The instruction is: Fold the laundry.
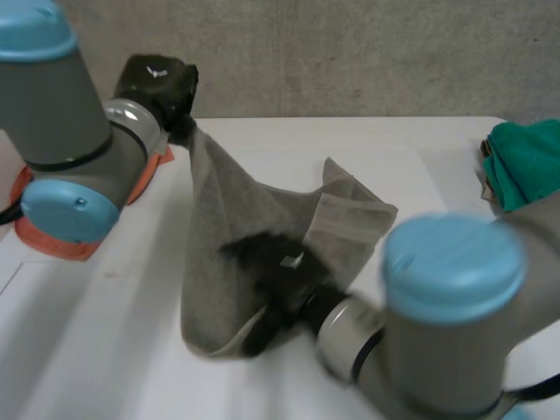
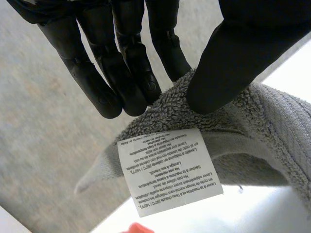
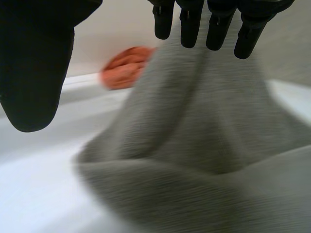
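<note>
Since the white desk carries the work, it goes down first: it lies under and all round the grey towel, which is the item in hand.

- Towel is not flat. One corner is raised high, the body hangs from it as a slanted sheet, and the lower edge seems to rest on the desk. Judged reason: hanging it by a corner lets the cloth fall open so that a second corner can be found.
- Teal cloth sits well off to the towel's right, and orange cloth off to the towel's left. Both are apart from the towel, probably set aside so the fold has room.
- Left hand is at the towel's raised corner. Its fingers and thumb pinch the terry between them and hold it up.
- Right hand is low, against the towel's hanging middle. Its fingers are straight and wide, the thumb is apart, and it holds nothing. Judgement: it is reaching for a lower edge.
- Care label is on the towel just beside the pinch, so the grip is at a hem corner.

Fold not yet begun.
</note>
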Tool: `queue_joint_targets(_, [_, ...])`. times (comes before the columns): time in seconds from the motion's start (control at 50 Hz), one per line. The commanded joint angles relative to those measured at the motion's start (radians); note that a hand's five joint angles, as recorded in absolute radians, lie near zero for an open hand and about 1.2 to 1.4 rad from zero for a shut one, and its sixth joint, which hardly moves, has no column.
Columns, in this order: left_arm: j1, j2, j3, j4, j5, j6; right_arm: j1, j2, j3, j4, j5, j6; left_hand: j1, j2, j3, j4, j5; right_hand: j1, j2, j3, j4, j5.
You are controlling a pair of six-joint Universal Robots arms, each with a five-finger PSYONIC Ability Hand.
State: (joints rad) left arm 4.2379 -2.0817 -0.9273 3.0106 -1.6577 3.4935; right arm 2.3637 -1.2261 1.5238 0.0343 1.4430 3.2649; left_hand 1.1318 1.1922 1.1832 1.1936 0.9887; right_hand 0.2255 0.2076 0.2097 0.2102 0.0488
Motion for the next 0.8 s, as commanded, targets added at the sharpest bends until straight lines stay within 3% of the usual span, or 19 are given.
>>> queue_joint_targets(0.02, [0.011, 0.120, -0.037, -0.012, 0.062, -0.001, -0.250, -0.063, -0.085, 0.081, -0.082, -0.244, 0.264, 0.204, 0.213, 0.203, 0.233, -0.051, -0.033, -0.035, -0.036, -0.049])
queue_joint_targets(0.16, [0.004, 0.273, -0.116, -0.026, 0.148, -0.007, -0.339, 0.138, -0.370, 0.084, -0.130, -0.364, 0.264, 0.204, 0.213, 0.203, 0.233, -0.051, -0.033, -0.035, -0.036, -0.049])
queue_joint_targets(0.26, [-0.026, 0.393, -0.197, -0.016, 0.205, -0.001, -0.350, 0.416, -0.718, 0.144, -0.145, -0.387, 0.264, 0.204, 0.213, 0.203, 0.233, -0.051, -0.033, -0.035, -0.036, -0.049])
queue_joint_targets(0.42, [-0.056, 0.486, -0.288, 0.024, 0.239, 0.001, -0.325, 0.773, -1.142, 0.208, -0.257, -0.387, 0.264, 0.204, 0.213, 0.203, 0.233, -0.031, -0.013, -0.015, -0.015, -0.029])
queue_joint_targets(0.54, [-0.047, 0.500, -0.314, 0.050, 0.240, 0.001, -0.304, 0.913, -1.238, 0.197, -0.302, -0.317, 0.264, 0.204, 0.213, 0.203, 0.233, 0.201, 0.219, 0.217, 0.216, 0.203])
queue_joint_targets(0.58, [-0.035, 0.497, -0.315, 0.054, 0.242, -0.002, -0.299, 0.942, -1.258, 0.164, -0.305, -0.307, 0.264, 0.204, 0.213, 0.203, 0.233, 0.532, 0.550, 0.548, 0.547, 0.534])
queue_joint_targets(0.64, [-0.013, 0.493, -0.314, 0.057, 0.246, 0.001, -0.310, 0.945, -1.300, 0.049, -0.256, -0.295, 0.264, 0.204, 0.213, 0.203, 0.233, 1.169, 1.187, 1.185, 1.184, 1.171])
queue_joint_targets(0.72, [0.020, 0.468, -0.289, 0.077, 0.256, 0.001, -0.334, 0.875, -1.332, -0.108, -0.073, -0.245, 0.264, 0.204, 0.213, 0.203, 0.233, 1.171, 1.189, 1.187, 1.186, 1.173])
queue_joint_targets(0.8, [0.046, 0.419, -0.228, 0.102, 0.248, -0.004, -0.356, 0.740, -1.292, -0.215, -0.003, -0.217, 0.264, 0.204, 0.213, 0.203, 0.233, 1.171, 1.189, 1.187, 1.186, 1.173])
